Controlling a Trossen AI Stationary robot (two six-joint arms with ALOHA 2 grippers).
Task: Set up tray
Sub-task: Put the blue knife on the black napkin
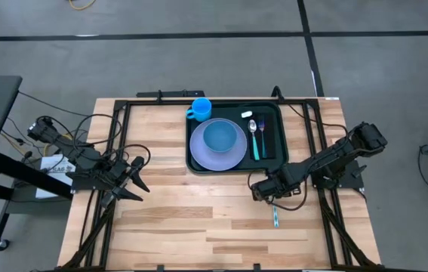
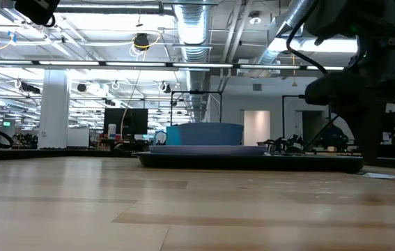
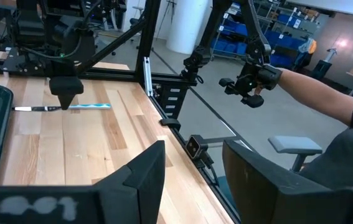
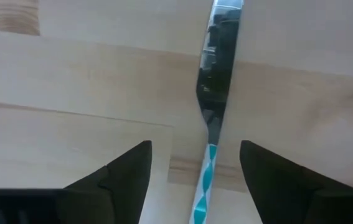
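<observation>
Over the knife (image 4: 210,134), right gripper (image 4: 195,171) hangs, fingers apart, straddling it for pickup toward tray (image 1: 194,162); left gripper (image 3: 192,165) idle, fingers apart.

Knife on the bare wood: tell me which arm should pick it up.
Right. The right claw hangs open directly over the teal-handled metal knife, fingers either side. The left claw waits across the table, far from the knife and the dark green plastic tray.

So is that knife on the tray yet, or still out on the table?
Still out. The knife lies flat on the bare wood, apart from the tray. The right gripper hangs just above it, fingers open either side of it.
</observation>
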